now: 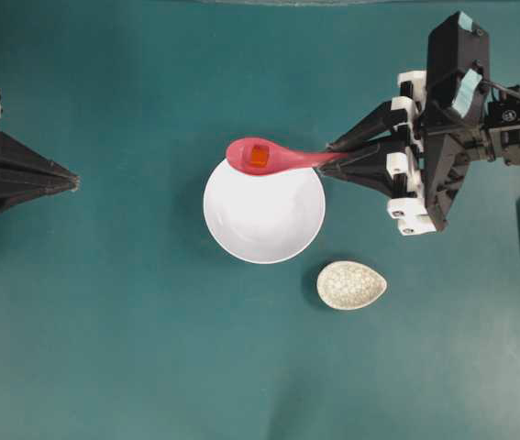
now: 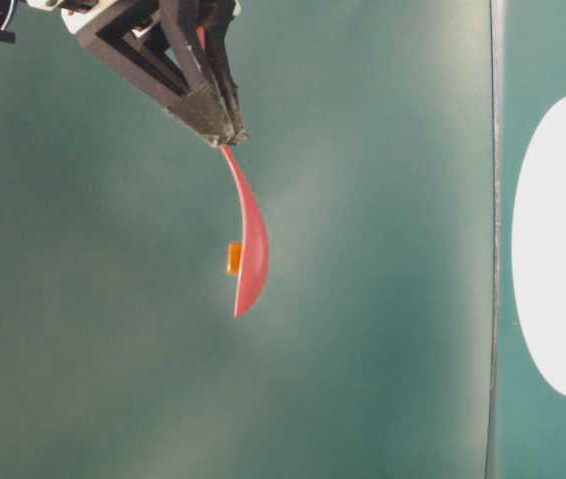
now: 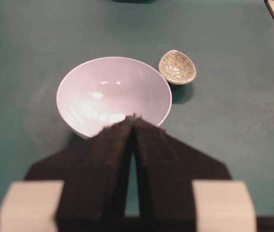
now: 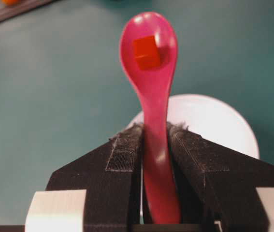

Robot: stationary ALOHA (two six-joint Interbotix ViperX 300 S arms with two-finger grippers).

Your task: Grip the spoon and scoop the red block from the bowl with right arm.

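Spoon (image 1: pixel 269 157) handle clamped in right gripper (image 1: pixel 331 161), red block (image 1: pixel 258 155) loose in scoop above bowl (image 1: pixel 264 225) far rim — tilt or jolt risks spill; left gripper (image 1: pixel 74 182) shut, empty.

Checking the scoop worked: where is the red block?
Overhead, the red block sits in the spoon scoop, over the bowl far rim, held by the right gripper.

A robot lab bench: 2 black arms (image 1: pixel 443 137) facing across a teal tabletop (image 1: pixel 149 348).
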